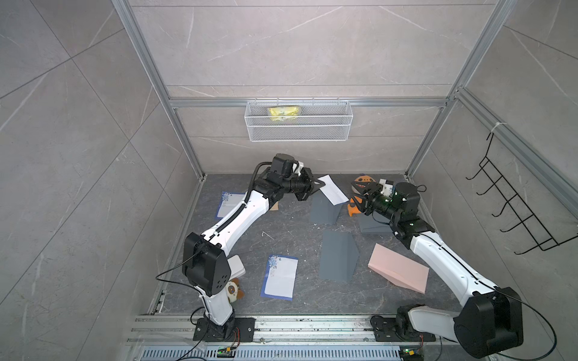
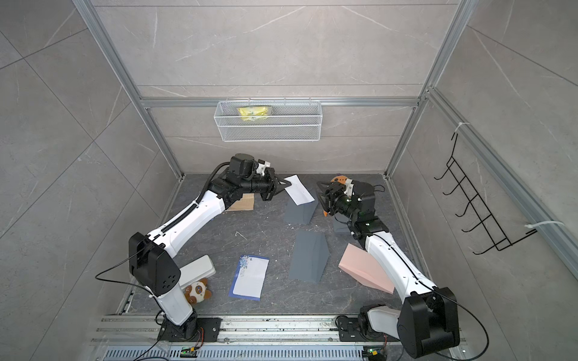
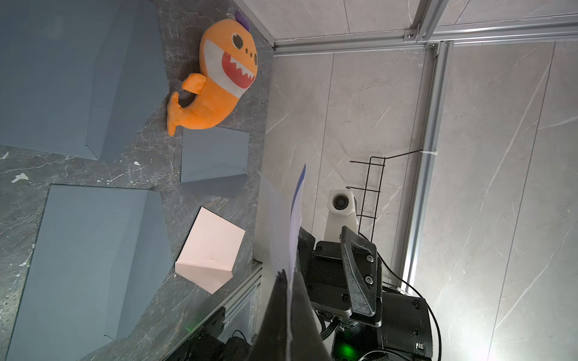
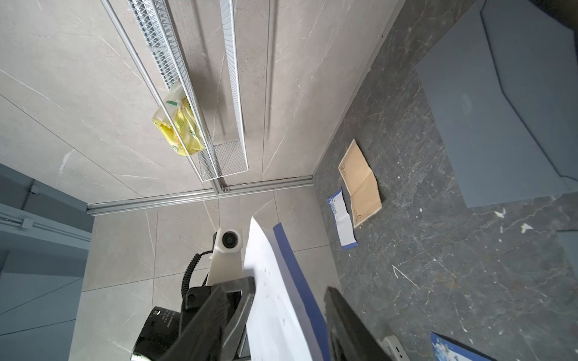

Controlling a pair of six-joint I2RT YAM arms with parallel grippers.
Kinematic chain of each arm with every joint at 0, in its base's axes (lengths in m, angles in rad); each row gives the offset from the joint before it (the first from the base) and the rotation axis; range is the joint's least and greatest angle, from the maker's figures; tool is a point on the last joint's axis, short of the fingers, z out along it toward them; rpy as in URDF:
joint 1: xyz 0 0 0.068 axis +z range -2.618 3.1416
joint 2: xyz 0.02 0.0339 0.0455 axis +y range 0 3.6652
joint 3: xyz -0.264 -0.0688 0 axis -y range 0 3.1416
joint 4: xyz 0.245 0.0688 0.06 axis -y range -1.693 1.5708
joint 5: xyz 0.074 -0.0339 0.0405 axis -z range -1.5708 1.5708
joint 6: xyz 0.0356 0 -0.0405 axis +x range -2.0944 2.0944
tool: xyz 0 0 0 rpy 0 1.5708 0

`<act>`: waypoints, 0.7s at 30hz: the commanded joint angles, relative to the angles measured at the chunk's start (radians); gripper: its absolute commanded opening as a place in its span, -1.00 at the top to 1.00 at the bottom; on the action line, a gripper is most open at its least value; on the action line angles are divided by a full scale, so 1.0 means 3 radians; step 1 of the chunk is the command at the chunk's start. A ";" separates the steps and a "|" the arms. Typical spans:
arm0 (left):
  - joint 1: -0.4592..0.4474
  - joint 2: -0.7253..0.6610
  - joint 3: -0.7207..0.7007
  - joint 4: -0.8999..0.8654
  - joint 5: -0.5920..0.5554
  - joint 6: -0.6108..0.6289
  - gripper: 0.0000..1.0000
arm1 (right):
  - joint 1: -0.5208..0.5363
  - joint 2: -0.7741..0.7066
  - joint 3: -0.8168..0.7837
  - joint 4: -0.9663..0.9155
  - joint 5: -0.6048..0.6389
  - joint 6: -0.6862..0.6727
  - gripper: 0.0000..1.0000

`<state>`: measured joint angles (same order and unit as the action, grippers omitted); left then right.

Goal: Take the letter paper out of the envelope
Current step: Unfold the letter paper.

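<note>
Paper (image 1: 333, 189) hangs over a grey envelope (image 1: 323, 212), pinched in my left jaws; right jaws stand apart beside its free end. Light, floppy, tearable: I'd grip flat, near an edge.

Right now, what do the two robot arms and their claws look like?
The left arm and right arm have white shells with black joints. A black ribbed cable sleeve runs along the left one; a thin black cable lies along the right. Each wrist carries a white camera housing. The left gripper and right gripper are black, with angular fingers.
</note>
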<state>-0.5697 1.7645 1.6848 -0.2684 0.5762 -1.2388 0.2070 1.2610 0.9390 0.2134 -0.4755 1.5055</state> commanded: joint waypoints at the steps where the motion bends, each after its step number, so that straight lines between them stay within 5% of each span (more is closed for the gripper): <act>1: -0.0030 0.0003 0.0155 0.0148 0.0018 -0.0049 1.00 | 0.0046 -0.0058 -0.0048 0.0109 -0.0010 0.0084 -0.03; 21: -0.0059 0.0004 0.0162 0.0171 -0.0005 -0.0043 1.00 | 0.0152 -0.0111 -0.0082 -0.0001 0.0000 0.0088 -0.01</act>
<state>-0.5831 1.7699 1.6871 -0.2588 0.5735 -1.2400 0.2436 1.2499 0.9329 0.2138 -0.4759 1.5196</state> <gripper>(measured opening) 0.047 0.503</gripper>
